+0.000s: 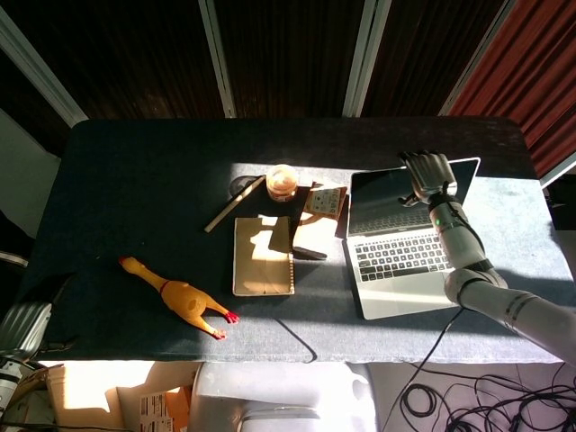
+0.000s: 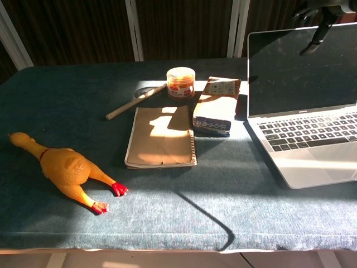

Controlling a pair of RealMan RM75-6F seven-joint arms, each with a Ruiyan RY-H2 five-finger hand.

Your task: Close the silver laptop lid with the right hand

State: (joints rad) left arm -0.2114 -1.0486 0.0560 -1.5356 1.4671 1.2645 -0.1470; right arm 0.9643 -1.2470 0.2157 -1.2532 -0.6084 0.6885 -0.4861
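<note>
Head view: the right hand (image 1: 430, 173) hung at the top edge of the silver laptop's (image 1: 405, 243) lid (image 1: 400, 200), over the dark screen, arm reaching in from the near right.
Fingers: curled loosely inward and holding nothing; whether any fingertip touched the lid edge could not be told.
Chest view: only dark fingers (image 2: 318, 33) showed at the upper right, in front of the screen and just below its top edge.
Task's thing: the silver laptop sat directly below the fingers, lid upright and wide open, keyboard toward the robot.
Left hand: partly visible at the lower left edge of the head view.
Beside the fingers: a small brown carton box (image 1: 317, 225) lay to their left, close to the laptop's left side, with a tan spiral notebook (image 1: 262, 256), a small round jar (image 1: 281, 182) and a wooden stick (image 1: 232, 204) further left.
Far from the fingers: a yellow rubber chicken (image 1: 178, 296) lay well away, near the front left of the dark worktop (image 1: 135, 180).
Risk: judged, fingers resting on the screen face instead of hooking behind the lid edge would slide and fail to fold it; a push too low or sideways could skid the base toward the box.
Room: the lid's fall path over the keyboard looked free; the worktop's right edge lay near the laptop, leaving little slack there.
</note>
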